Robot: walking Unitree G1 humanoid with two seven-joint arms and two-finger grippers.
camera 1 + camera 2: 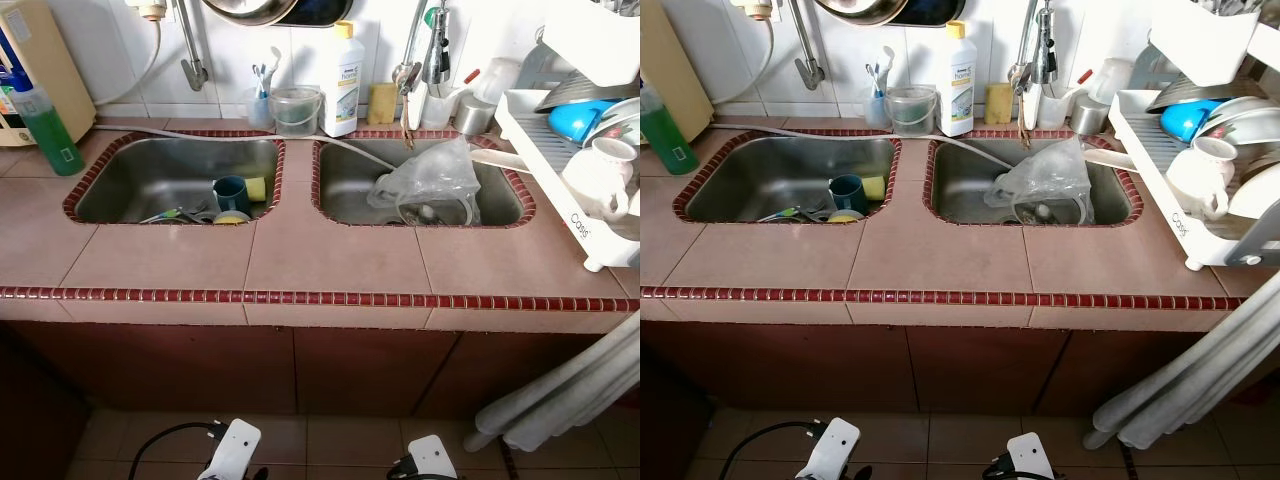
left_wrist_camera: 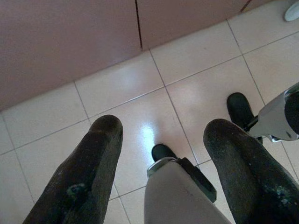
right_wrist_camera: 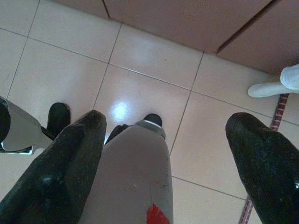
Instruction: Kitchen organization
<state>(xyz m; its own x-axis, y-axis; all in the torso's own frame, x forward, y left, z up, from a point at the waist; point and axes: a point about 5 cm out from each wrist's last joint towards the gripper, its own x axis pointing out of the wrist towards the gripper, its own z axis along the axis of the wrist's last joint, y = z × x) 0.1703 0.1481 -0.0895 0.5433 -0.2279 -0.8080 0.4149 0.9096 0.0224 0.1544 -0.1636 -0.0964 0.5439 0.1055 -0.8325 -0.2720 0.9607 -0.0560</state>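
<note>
Left eye view, blue mug (image 1: pixel 231 191) upright, left sink (image 1: pixel 120 185)

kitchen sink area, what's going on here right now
Nothing is being handled yet. The robot faces a tiled counter with two sinks. The left sink holds a dark mug and some utensils; the right sink holds a crumpled plastic bag. Both arms hang low over the floor, with the left gripper and right gripper open and empty.

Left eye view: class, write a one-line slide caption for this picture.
Tiled counter with twin sinks: a blue mug and dishes in the left sink, a clear plastic bag in the right sink, a dish rack alongside.
</note>
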